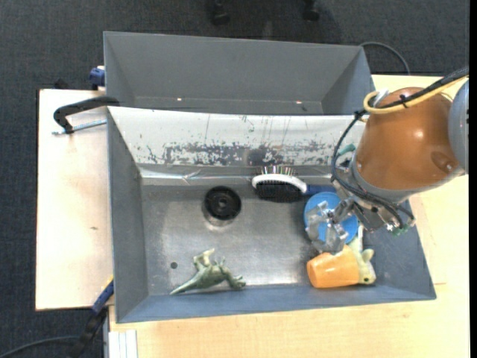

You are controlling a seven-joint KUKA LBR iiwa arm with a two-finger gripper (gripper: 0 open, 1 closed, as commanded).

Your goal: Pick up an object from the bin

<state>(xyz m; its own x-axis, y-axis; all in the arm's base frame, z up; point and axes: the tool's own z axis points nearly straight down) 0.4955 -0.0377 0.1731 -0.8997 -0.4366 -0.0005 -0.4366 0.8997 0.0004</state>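
At rt side of bin (223, 73), gripper (335, 226) hangs low over a blue round disc (314, 209); orange cup (335, 271) lies just beside, toward front wall. Can't tell if it's spread or clenched. Best approach, imo: centre on disc, drop straight, stay clear of cup & black brush (279, 187), grip across disc's edges.
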